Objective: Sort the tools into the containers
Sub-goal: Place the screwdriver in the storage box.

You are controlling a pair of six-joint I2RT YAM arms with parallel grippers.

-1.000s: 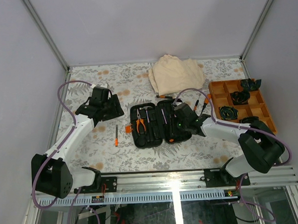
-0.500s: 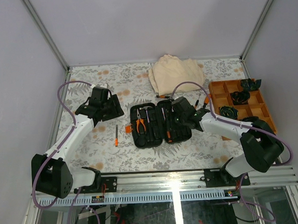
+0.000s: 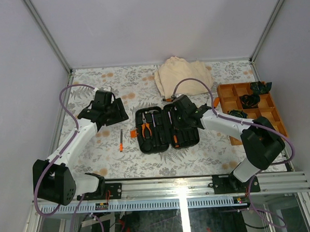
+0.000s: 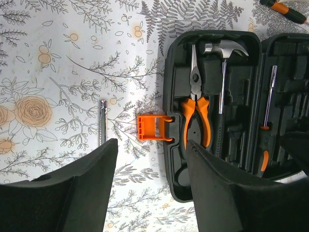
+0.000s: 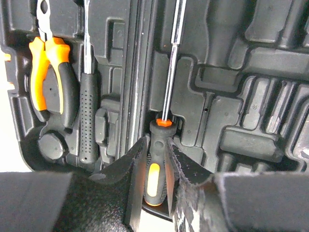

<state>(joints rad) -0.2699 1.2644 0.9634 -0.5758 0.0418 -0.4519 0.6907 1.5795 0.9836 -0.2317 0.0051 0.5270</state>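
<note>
The black tool case (image 3: 146, 147) lies open at mid-table. Its left half holds orange-handled pliers (image 4: 195, 116) and a hammer (image 4: 223, 82). A screwdriver (image 5: 159, 164) lies in a slot of the right half (image 5: 231, 96), and my right gripper (image 5: 158, 145) is nearly shut and empty above its black-and-orange handle. My left gripper (image 4: 150, 145) hangs open and empty over the table, beside the case's orange latch (image 4: 154, 128). A utility knife (image 3: 121, 140) lies on the table left of the case. Another screwdriver (image 3: 170, 100) lies behind the case.
A beige folded cloth (image 3: 183, 75) sits at the back centre. An orange divided tray (image 3: 251, 108) with black items stands at the right. An orange-handled tool (image 3: 215, 101) lies between the tray and the case. Grey walls and a metal frame enclose the table.
My right gripper has moved away from the near edge over the case's right half and nearly closed, empty, above the screwdriver handle. The left arm has not moved.
</note>
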